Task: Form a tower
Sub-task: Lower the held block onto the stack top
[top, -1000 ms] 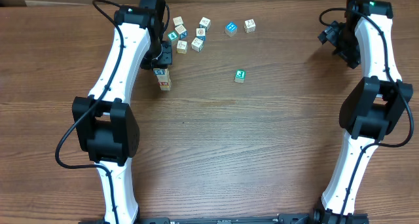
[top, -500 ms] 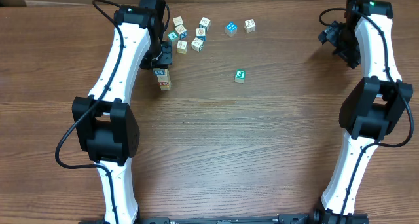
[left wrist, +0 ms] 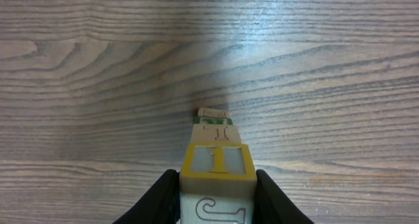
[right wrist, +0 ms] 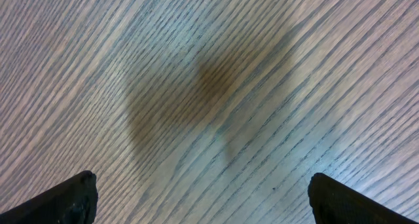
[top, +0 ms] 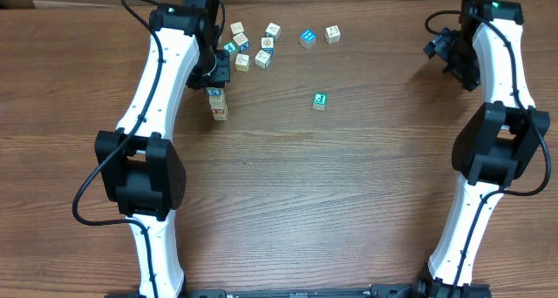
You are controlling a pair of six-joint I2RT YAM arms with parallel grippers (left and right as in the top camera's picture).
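Tower (top: 217,104) of lettered cubes a little left of table's centre, clasped at its top by left gripper (left wrist: 217,179), right gripper (right wrist: 203,185) spread wide at far right, loose cubes (top: 261,44) just beyond tower.

- Top cube (left wrist: 217,162) of the tower (top: 217,104), left wrist view: a yellow numeral "1" on a grey-blue panel inside a yellow frame.
- Same cube, face nearest the lens: a brown outlined glyph, cut off by the lower edge of the picture. It cannot be read with certainty.
- Cube beneath (left wrist: 214,124): a green-edged face with a brown outlined mark shaped like a "T" or an "I". Which letter it is cannot be told.
- Green cube (top: 320,100), alone on the worktop (top: 349,202), overhead view: a white glyph, too small to read.
- Blue cube (top: 307,38): a white letter, too small to read.
- Clustered cubes (top: 253,47): blue and brown printed marks, none legible.
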